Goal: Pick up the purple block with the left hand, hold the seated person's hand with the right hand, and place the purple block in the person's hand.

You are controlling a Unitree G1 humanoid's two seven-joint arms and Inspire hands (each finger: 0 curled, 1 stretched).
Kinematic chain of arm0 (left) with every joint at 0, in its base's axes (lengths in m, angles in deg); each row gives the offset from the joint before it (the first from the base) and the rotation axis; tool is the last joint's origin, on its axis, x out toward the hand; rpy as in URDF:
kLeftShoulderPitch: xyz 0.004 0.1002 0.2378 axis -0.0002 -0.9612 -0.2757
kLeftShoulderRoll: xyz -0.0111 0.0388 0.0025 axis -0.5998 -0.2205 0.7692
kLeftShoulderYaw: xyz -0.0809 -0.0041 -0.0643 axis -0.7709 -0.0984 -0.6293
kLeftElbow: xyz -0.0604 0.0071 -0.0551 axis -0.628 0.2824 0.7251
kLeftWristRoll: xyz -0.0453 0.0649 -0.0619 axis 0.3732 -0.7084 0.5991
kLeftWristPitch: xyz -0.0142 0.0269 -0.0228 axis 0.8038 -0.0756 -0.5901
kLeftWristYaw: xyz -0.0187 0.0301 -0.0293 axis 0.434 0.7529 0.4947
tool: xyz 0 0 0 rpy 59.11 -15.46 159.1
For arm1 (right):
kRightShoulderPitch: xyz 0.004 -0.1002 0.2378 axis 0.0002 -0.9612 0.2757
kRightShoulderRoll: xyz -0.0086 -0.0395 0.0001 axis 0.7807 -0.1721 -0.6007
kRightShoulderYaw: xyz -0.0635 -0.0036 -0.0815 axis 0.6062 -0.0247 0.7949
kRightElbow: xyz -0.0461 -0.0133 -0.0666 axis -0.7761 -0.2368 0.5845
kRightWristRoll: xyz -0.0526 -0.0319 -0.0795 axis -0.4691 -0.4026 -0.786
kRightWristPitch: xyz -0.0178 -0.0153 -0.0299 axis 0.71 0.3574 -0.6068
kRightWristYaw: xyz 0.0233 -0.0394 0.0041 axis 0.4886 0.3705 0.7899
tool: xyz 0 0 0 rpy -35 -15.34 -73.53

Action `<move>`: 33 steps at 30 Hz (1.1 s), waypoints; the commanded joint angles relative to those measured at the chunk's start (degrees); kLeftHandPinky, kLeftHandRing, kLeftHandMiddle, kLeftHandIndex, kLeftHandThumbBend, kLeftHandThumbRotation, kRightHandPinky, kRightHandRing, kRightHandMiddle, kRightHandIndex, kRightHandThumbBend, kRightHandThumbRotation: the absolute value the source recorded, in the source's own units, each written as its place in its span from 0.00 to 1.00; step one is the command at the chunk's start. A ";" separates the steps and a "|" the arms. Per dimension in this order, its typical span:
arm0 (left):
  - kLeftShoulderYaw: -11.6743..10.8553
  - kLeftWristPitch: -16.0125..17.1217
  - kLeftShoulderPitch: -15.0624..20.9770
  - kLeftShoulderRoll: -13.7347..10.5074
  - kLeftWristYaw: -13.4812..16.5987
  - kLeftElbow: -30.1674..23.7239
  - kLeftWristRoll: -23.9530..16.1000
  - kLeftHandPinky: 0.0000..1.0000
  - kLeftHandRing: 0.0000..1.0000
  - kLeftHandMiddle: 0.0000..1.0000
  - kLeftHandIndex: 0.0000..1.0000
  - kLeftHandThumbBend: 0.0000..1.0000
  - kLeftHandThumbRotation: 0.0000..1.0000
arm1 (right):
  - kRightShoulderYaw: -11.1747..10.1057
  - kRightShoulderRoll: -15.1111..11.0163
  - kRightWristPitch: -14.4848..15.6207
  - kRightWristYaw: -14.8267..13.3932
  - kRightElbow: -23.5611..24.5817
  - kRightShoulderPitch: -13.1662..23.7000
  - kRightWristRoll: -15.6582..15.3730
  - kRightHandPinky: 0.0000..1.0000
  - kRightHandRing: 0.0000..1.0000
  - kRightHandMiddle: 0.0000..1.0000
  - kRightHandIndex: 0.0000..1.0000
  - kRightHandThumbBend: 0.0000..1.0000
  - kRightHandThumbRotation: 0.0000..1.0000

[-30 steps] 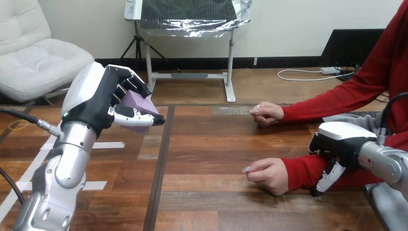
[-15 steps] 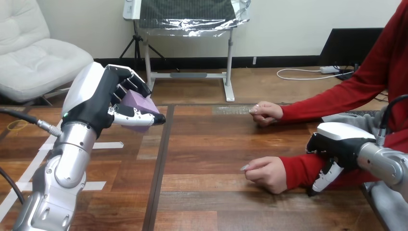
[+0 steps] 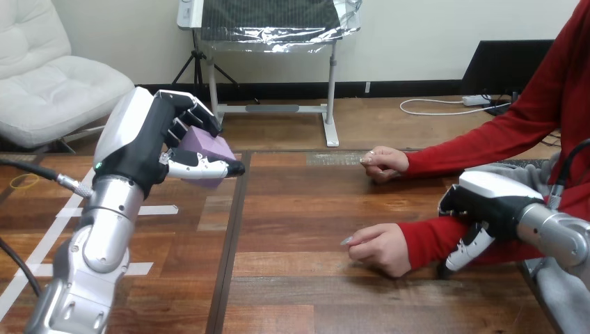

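Your left hand (image 3: 149,142) clamps the block (image 3: 206,148) above the table (image 3: 299,209); your right hand (image 3: 487,198) meets the sleeve (image 3: 431,240) (grip unclear), right of the person's near hand (image 3: 379,249).

Purple block (image 3: 212,147) (tilted, partly hidden) high in the left hand (image 3: 139,149).

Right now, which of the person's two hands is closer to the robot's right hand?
The person's hand nearer the view's bottom; the robot's right hand is right by its sleeve. The person's other hand rests farther back.

block (image 3: 209,147) in left hand (image 3: 136,143) at left, right hand (image 3: 491,199) over person's forearm (image 3: 426,241) at right
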 commanded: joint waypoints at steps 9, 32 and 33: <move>-1.86 1.96 3.81 3.32 2.40 1.99 2.29 0.38 0.38 0.41 0.41 0.74 0.00 | -4.28 -0.58 -3.40 1.10 5.51 2.71 4.62 0.26 0.29 0.35 0.36 0.87 0.20; -0.93 3.24 5.47 8.59 4.55 6.43 2.28 0.39 0.39 0.42 0.42 0.76 0.00 | -6.64 -0.12 -1.92 3.28 12.58 2.02 6.86 0.31 0.32 0.35 0.36 0.90 0.28; -0.93 3.30 5.54 8.76 4.60 6.58 2.31 0.39 0.39 0.42 0.42 0.76 0.00 | -6.68 -0.09 -1.73 3.44 12.80 1.99 6.94 0.31 0.32 0.35 0.36 0.90 0.28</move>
